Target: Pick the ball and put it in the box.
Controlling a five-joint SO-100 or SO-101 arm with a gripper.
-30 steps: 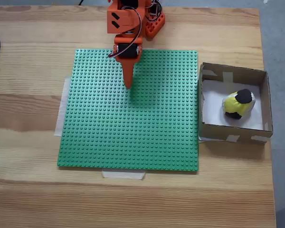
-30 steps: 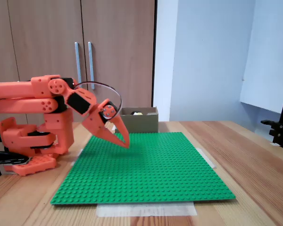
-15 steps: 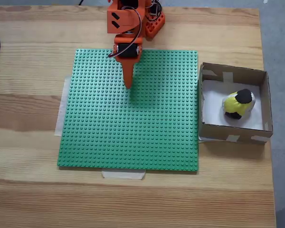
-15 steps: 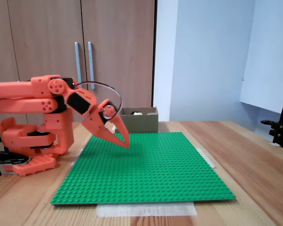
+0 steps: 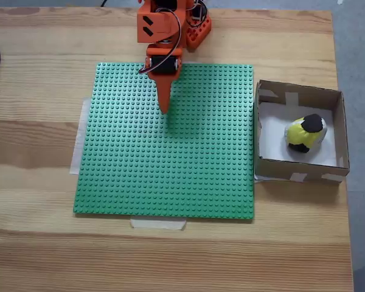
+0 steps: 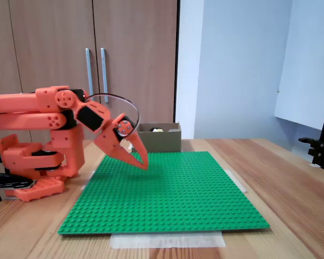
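Wooden planks made up the pale table (image 5: 36, 67), and a square green studded baseplate (image 5: 170, 170) lay flat on it, fixed with strips of pale tape at its edges. Behind the table, in the fixed view from the side, stood brown cupboard doors with metal handles (image 6: 94, 70) and a light blue wall (image 6: 237, 65).

An orange plastic robot arm (image 6: 38, 116) was folded low over the far part of the plate. Its two-finger gripper (image 5: 164, 109) pointed down toward the studs and hung above them without touching. The two orange fingers (image 6: 142, 160) came together into one narrow tip, so they were clenched, and nothing was between them. A thin black cable made a loop over the wrist.

Well apart from the fingertips, to their right in the fixed view from above, sat a shallow square brown cardboard box (image 5: 337, 121) with low walls, a white bottom and pale tape at its corners. It stood on the wood just beside the right edge of the green plate. Inside it rested a small soft lumpy ball with yellow, black and white patches (image 5: 305, 134), on the white bottom and nearer to the wall farthest from the fingers. In the side view the box (image 6: 162, 141) appeared behind the fingertips, and only a small pale piece of the ball (image 6: 157, 129) showed over its rim.
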